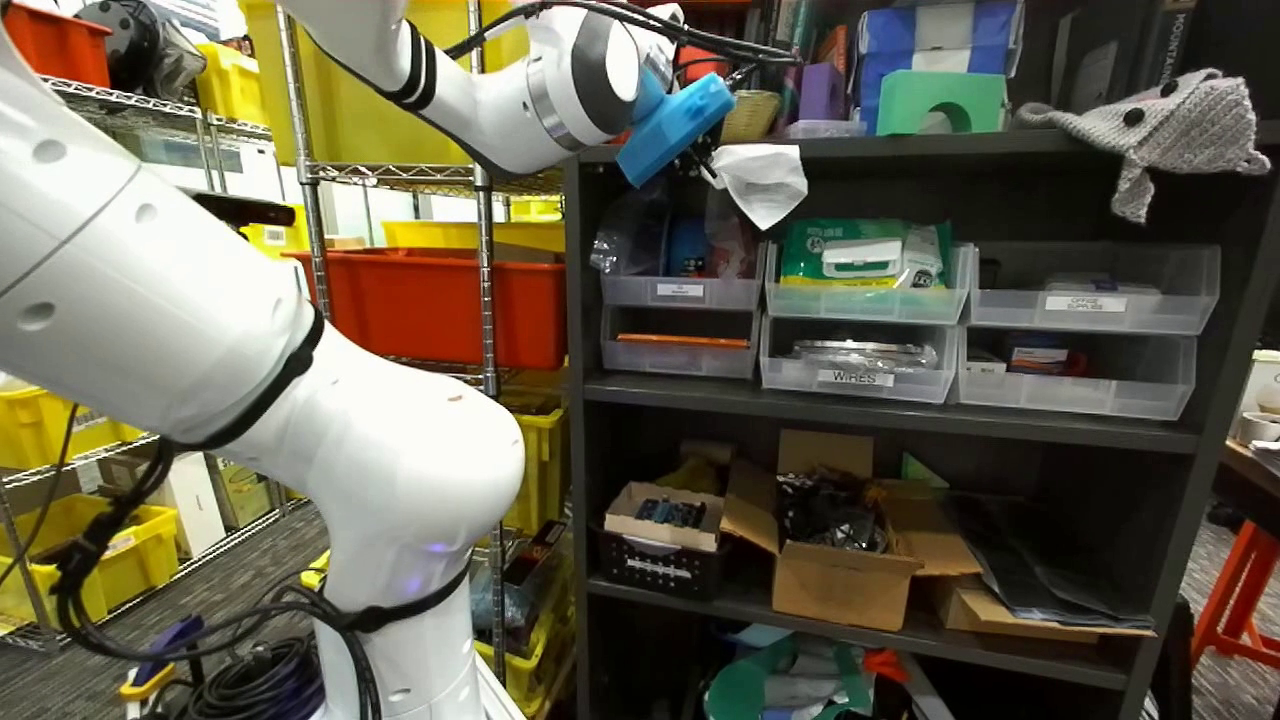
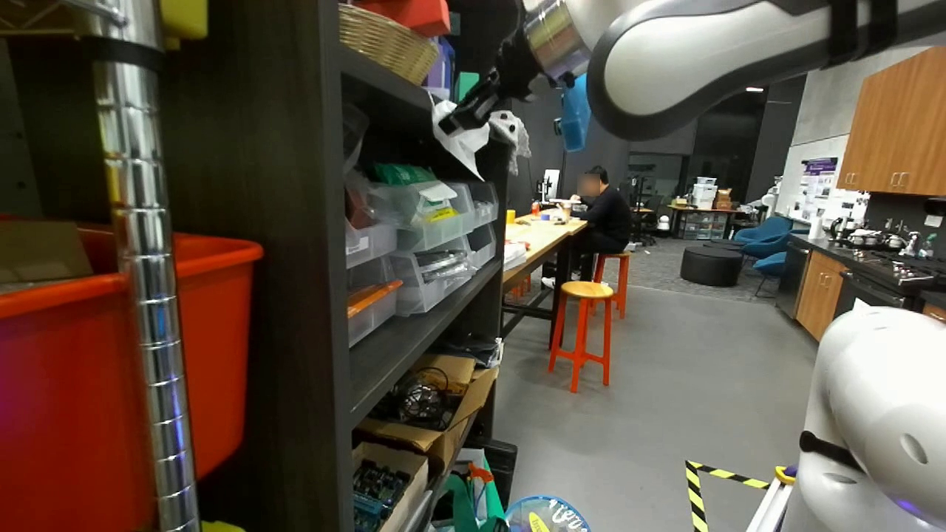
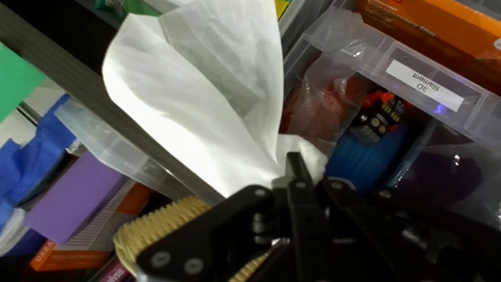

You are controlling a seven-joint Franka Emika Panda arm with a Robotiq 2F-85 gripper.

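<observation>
Wrist view: black gripper (image 3: 296,164) enters from the bottom, fingers closed, pinching a white tissue (image 3: 199,105) at one end; the rest fans out above the fingertips. To its right, clear bin labelled "3D filament" (image 3: 424,84) with a blue spool (image 3: 362,156) and a plastic bag (image 3: 325,105) inside; orange transparency film box (image 3: 426,35) beyond. Lower left, a woven basket (image 3: 156,223), partly behind the gripper, and a purple block (image 3: 76,196). In an exterior view, tissue hangs off the gripper right by the top shelf (image 1: 920,147) edge; can't tell if they touch. Green wipes pack (image 1: 815,250) in a bin below and right of it, WIRES bin (image 1: 910,385) under that. Up top: green arched block (image 1: 940,95), grey crocheted toy (image 1: 1185,125) drooping over the edge. Lower shelf (image 1: 1000,656) has an open cardboard box (image 1: 840,590). In an exterior view, white robot arm (image 2: 687,81) reaches in from the right, tissue dangling near the dark bookcase (image 2: 295,295). Background: person (image 2: 610,210) in black seated at a wooden table (image 2: 550,236), orange-legged stool (image 2: 587,290) closer.
</observation>
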